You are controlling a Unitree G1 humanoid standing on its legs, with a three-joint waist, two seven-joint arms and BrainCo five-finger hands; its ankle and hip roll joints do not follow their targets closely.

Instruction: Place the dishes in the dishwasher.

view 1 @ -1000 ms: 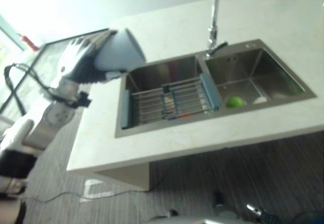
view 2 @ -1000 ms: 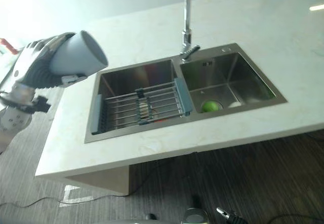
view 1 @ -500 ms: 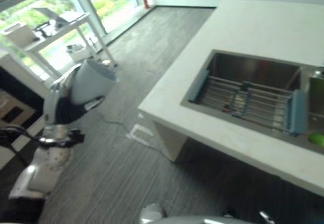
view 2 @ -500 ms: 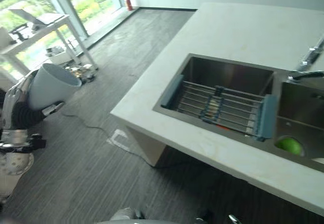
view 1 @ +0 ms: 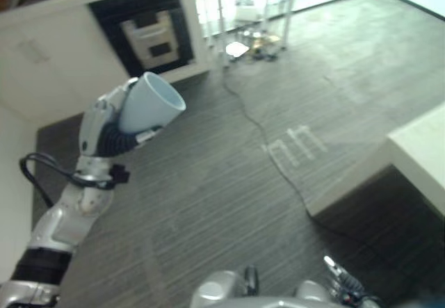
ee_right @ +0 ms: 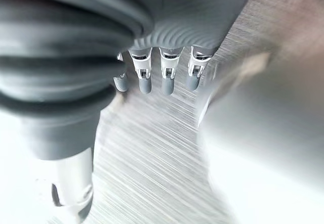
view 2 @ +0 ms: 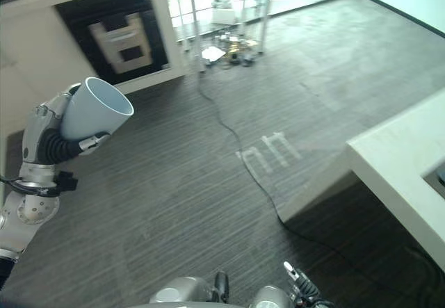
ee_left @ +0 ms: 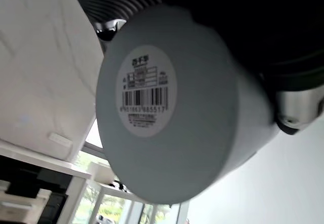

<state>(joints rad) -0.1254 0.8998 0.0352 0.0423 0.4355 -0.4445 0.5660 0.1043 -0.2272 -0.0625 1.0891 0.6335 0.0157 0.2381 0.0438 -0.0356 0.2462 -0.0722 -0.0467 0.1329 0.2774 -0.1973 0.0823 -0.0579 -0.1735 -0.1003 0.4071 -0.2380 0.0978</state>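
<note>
The left hand [view 1: 104, 131] is gripping a pale blue-grey cup [view 1: 147, 104], fingers and thumb curled round its wall, and is holding it tilted in the air above the grey striped floor [view 1: 229, 183] — mouth turned up and away from the arm, its labelled base [ee_left: 147, 95] facing the wrist. The cup is held well off to the left of the white counter [view 2: 403, 176], with the dark built-in appliance [view 1: 149, 30] in the white cabinets farther away across the room. The right hand [ee_right: 162, 77] is hanging over the floor beside the counter — fingers straight, loosely spread, and carrying nothing.
</note>
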